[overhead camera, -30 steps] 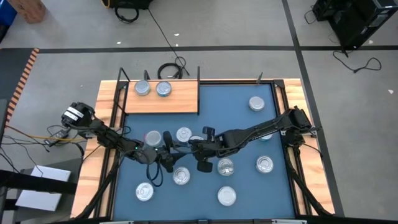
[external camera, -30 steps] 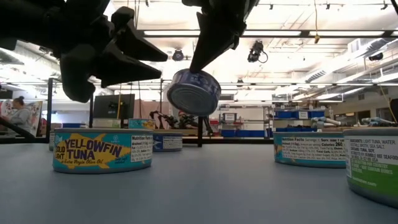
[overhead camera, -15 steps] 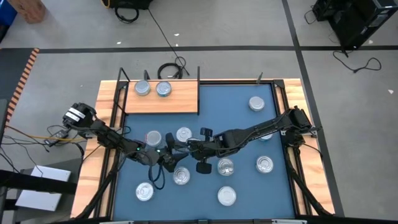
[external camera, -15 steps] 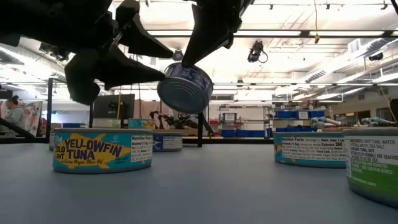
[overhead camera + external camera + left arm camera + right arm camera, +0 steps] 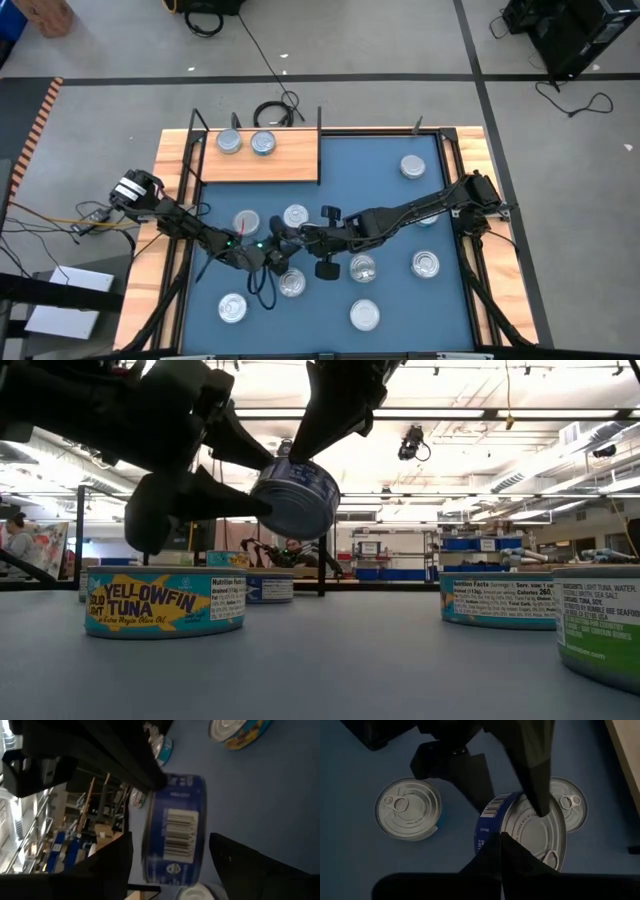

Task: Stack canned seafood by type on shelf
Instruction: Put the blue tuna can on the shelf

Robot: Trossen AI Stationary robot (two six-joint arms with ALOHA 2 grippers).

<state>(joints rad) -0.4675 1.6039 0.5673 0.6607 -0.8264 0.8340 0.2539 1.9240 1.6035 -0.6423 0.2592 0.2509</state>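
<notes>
A blue-labelled tin [image 5: 296, 498] is held clear above the blue mat [image 5: 380, 180] by the closed right gripper [image 5: 288, 238], pinched at its rim and tilted. Over the last second the left gripper [image 5: 235, 480] has been brought in, its fingers spread wide on either side of the tin without gripping it. A handover seems prepared, the shelf [image 5: 260, 160] being on the left side, where two tins [image 5: 246, 143] are already placed.

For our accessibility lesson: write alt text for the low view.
A blue tin hangs tilted in the air, pinched by the right gripper, with the open left gripper straddling it. A yellowfin tuna tin stands below.
</notes>
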